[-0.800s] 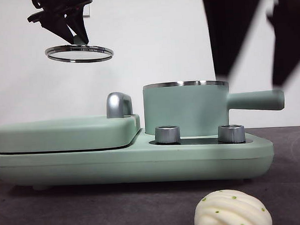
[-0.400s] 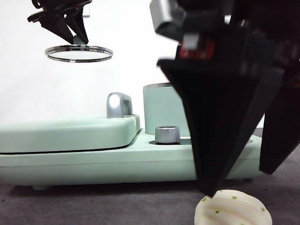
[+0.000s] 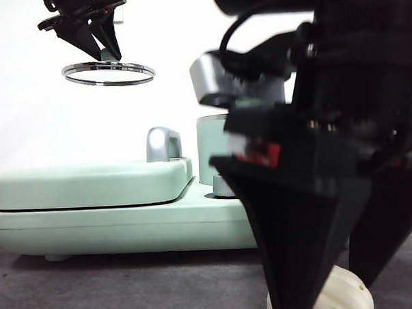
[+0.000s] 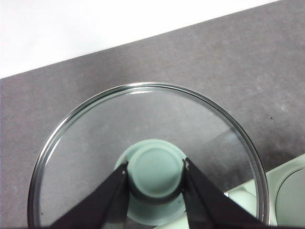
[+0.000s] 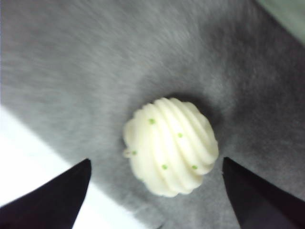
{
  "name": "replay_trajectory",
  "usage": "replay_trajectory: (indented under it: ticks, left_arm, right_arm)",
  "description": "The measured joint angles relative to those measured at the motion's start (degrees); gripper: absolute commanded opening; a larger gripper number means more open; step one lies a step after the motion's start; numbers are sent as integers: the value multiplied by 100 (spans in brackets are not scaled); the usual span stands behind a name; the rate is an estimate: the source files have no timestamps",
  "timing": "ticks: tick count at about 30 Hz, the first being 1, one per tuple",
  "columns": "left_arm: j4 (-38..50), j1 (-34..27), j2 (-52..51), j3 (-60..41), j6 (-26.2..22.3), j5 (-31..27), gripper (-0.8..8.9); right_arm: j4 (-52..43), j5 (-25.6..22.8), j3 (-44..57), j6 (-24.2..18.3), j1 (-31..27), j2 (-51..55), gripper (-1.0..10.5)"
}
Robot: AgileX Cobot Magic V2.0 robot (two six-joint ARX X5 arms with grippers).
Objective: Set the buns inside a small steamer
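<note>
The round pleated bun with green specks (image 5: 170,145) lies on the grey table; it also shows low in the front view (image 3: 349,295). My right gripper (image 5: 156,162) is open, one jaw on each side of this bun, down at its level (image 3: 325,296). My left gripper (image 4: 156,164) is shut on the green knob of the steel-rimmed glass lid (image 4: 143,119) and holds it high at the left (image 3: 108,72). The mint-green steamer pot (image 3: 211,151) is open and mostly hidden behind the right arm. The smooth oblong bun is out of view.
The pot stands on a long mint-green cooker base (image 3: 127,230) with a steel knob (image 3: 222,186). A flat mint-green grill cover (image 3: 91,183) with a chrome handle (image 3: 162,144) fills its left half. White wall behind, grey table in front.
My right gripper has come down from high at the right to the pleated bun, now straddling it and hiding most of the pot. The left gripper and lid have not moved.
</note>
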State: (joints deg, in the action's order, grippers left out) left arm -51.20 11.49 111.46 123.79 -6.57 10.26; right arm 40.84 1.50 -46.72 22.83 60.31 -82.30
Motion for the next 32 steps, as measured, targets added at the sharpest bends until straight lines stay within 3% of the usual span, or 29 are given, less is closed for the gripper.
replay_trajectory:
  ticks: [4,14,23,32]
  left_arm:
    - [0,0,0,0,0,0,51]
    - [0,0,0,0,20,0,51]
    - [-2,0,0,0,20,0,51]
    - [-2,0,0,0,35,0,51]
  right_arm:
    - [-127,-11,0,2,0,-122,221]
    - [146,4,-127,151,-2,-55,211]
    - [1862,2,-2004,-55,-229,144,211]
    - [2417,4,-3880,-741,-1366,94,211]
